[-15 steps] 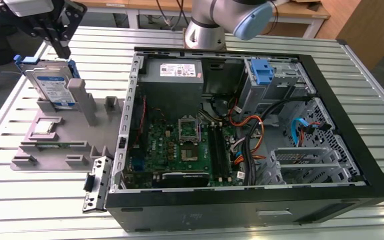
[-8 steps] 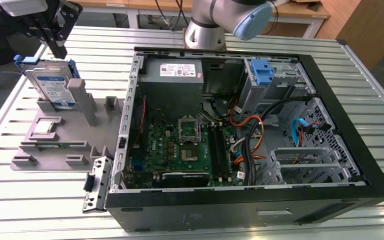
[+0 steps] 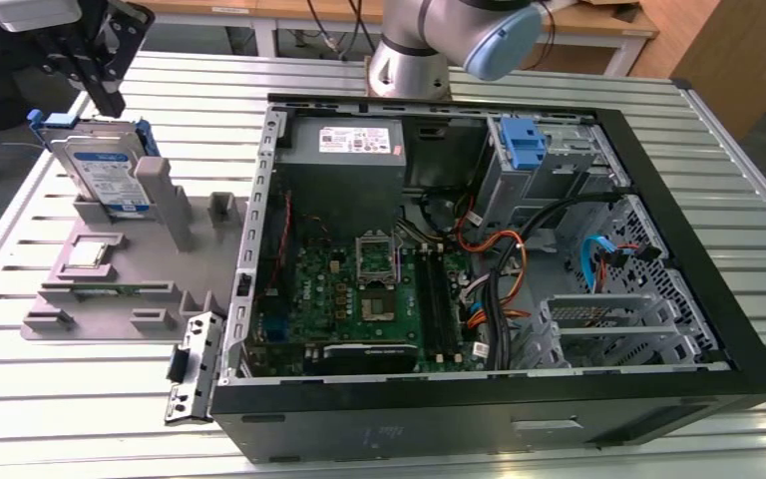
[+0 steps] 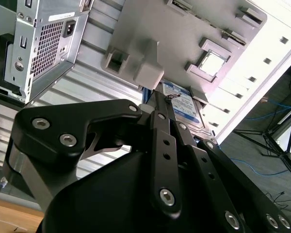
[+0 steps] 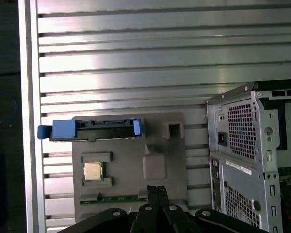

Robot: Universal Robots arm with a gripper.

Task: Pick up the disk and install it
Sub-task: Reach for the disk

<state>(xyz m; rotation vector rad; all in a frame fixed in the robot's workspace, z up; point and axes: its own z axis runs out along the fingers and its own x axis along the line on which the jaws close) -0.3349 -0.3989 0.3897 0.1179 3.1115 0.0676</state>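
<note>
The hand (image 5: 157, 190) has its fingers closed together, gripping nothing. In the exterior view it hangs at upper left, close above the disk (image 3: 101, 172). The disk stands on edge in a grey fixture (image 3: 157, 279) on the table (image 3: 77, 409), left of the open case (image 3: 490, 259), not yet installed.

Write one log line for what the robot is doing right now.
gripper: shut, just above disk, holding nothing | disk: upright in gray holder | computer case: open, beside holder
</note>
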